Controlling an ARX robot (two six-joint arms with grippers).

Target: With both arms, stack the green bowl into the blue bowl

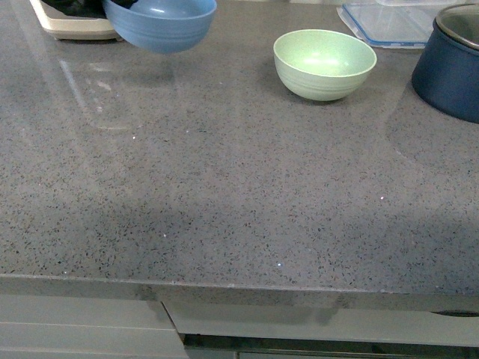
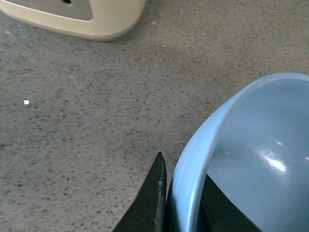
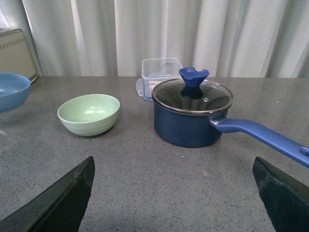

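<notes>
The blue bowl (image 1: pixel 160 24) hangs above the counter at the far left, with its shadow beneath it. My left gripper (image 2: pixel 182 193) is shut on its rim, one finger outside and one inside the blue bowl (image 2: pixel 251 150). The green bowl (image 1: pixel 324 63) stands upright on the counter at the far centre-right, untouched. In the right wrist view the green bowl (image 3: pixel 89 114) sits well ahead, and the blue bowl (image 3: pixel 12 91) shows at the picture's edge. My right gripper (image 3: pixel 174 193) is open with only bare counter between its fingers. Only part of my left gripper shows in the front view.
A dark navy pot (image 1: pixel 451 63) with a glass lid (image 3: pixel 192 94) and long blue handle (image 3: pixel 263 133) stands at the far right. A clear plastic container (image 1: pixel 385 21) lies behind it. A cream appliance (image 1: pixel 73 22) sits behind the blue bowl. White curtains (image 3: pixel 164 34) back the counter.
</notes>
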